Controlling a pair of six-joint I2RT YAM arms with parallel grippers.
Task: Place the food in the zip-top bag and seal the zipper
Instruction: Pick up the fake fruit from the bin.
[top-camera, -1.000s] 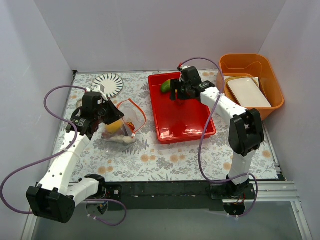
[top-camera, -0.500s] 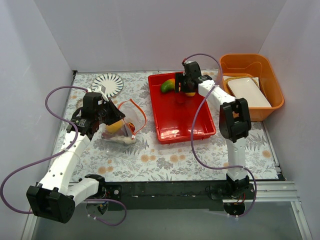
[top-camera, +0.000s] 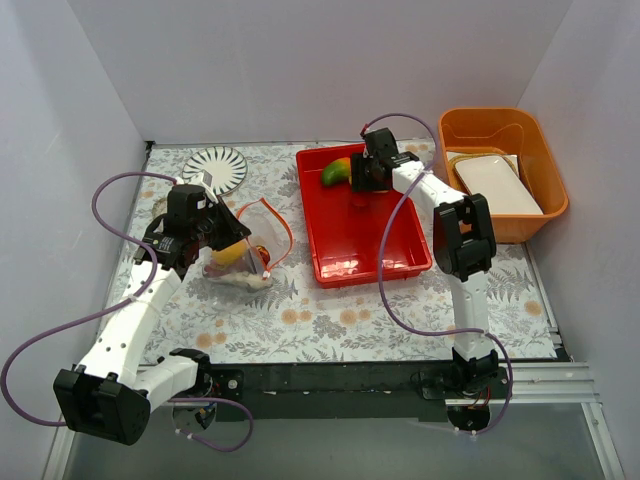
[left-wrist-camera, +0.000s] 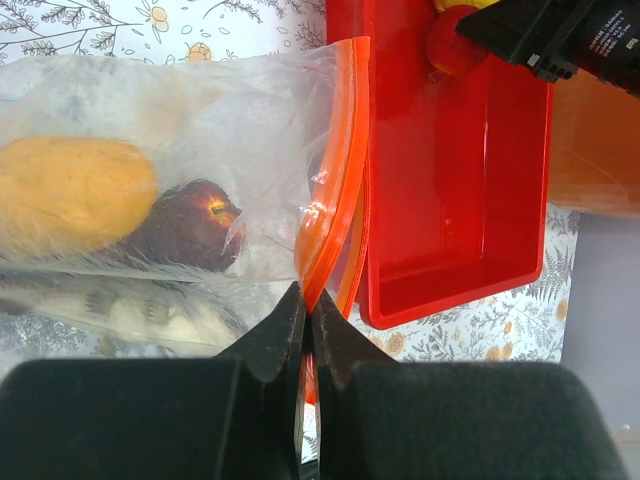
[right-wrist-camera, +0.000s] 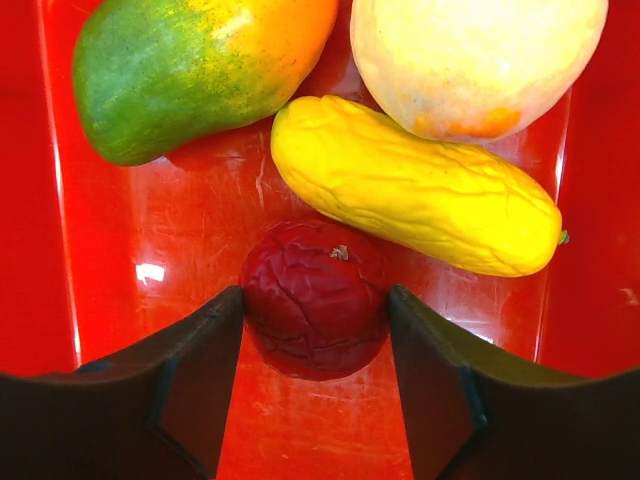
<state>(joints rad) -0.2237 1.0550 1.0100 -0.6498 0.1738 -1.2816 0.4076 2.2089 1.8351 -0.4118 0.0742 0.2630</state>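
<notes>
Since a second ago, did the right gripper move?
Yes. The right gripper slid a little right over the red tray, away from its left wall, uncovering more of the mango.

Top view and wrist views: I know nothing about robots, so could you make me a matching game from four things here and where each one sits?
Things:
1. mango
2. red fruit
3. zipper
4. white dish

Places:
A. in the orange bin
B. pinched in the left tool
C. between the fingers of the right tool
D. far left corner of the red tray

Pairs: 1-D, 2-C, 3-B, 4-A
</notes>
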